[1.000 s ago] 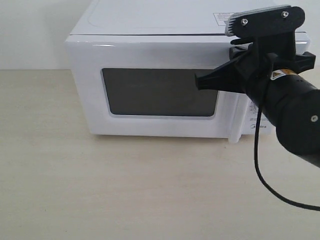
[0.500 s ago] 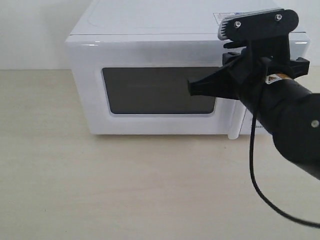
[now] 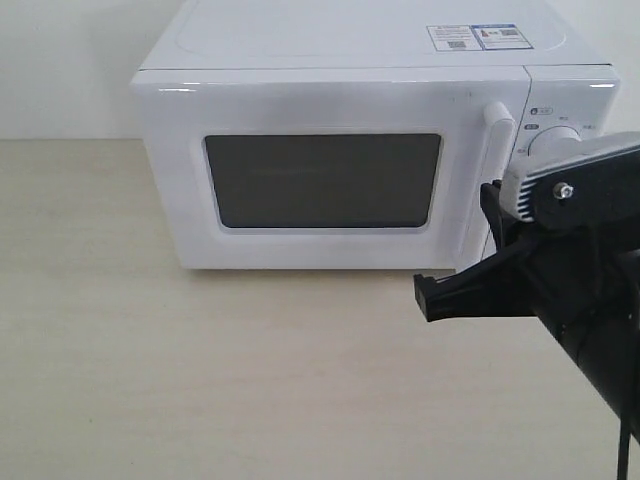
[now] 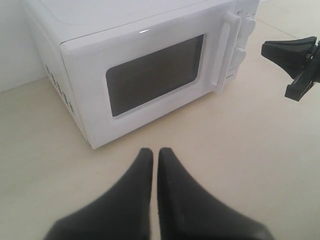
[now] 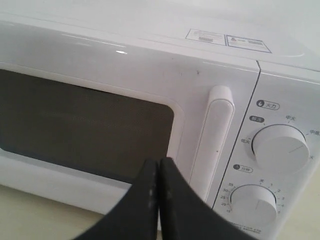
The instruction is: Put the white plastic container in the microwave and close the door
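The white microwave stands at the back of the table with its door closed flat against the body. The dark window and the vertical bar handle are both in plain sight. My right gripper hovers low in front of the handle side, apart from the microwave, jaws shut on nothing. In the right wrist view the gripper points at the handle. My left gripper is shut and empty over the table, well in front of the door. The white plastic container is out of view.
Two round dials sit to the right of the handle. A label sticker lies on the microwave's top. Pale wooden tabletop stretches in front of the microwave; a white wall runs behind it.
My right gripper has drawn back from the handle and dial area, which now shows uncovered. The door stays closed.
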Motion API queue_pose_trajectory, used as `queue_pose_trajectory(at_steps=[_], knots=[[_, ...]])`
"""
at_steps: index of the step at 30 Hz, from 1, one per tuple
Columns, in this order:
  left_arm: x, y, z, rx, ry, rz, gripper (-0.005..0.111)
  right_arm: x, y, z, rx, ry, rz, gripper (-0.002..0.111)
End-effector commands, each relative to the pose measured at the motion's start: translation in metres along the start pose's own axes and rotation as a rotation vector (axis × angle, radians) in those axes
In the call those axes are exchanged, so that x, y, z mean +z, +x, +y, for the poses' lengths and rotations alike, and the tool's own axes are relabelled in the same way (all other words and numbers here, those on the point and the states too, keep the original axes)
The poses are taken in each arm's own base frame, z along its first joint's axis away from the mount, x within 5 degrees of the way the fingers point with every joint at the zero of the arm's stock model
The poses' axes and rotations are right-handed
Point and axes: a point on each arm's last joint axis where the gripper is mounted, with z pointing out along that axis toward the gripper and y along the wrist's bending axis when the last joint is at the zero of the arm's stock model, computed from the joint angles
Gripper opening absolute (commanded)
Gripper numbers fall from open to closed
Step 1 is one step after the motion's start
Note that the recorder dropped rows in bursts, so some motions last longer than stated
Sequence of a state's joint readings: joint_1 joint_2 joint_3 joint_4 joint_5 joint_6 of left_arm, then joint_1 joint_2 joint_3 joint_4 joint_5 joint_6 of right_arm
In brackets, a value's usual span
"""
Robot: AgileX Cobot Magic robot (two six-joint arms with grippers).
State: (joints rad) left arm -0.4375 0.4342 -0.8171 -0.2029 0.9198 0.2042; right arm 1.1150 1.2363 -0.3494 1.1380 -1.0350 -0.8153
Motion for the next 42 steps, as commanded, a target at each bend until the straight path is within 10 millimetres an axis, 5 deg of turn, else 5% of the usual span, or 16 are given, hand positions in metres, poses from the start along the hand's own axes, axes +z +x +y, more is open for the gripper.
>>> queue_pose_trajectory(at_steps=[1,29,42], knots=[[-0.001,0.002,0.000,-0.005,0.000,0.001,0.004,-0.001,-0.002,-0.003,0.000,0.015,-0.015,0.000],[-0.001,0.001,0.000,-0.005,0.000,-0.001,0.004,-0.001,-0.003,-0.004,0.003,0.027,-0.025,0.000],[-0.001,0.001,0.000,-0.005,-0.001,-0.003,0.004,-0.002,-0.001,-0.024,0.042,0.232,-0.010,0.000]])
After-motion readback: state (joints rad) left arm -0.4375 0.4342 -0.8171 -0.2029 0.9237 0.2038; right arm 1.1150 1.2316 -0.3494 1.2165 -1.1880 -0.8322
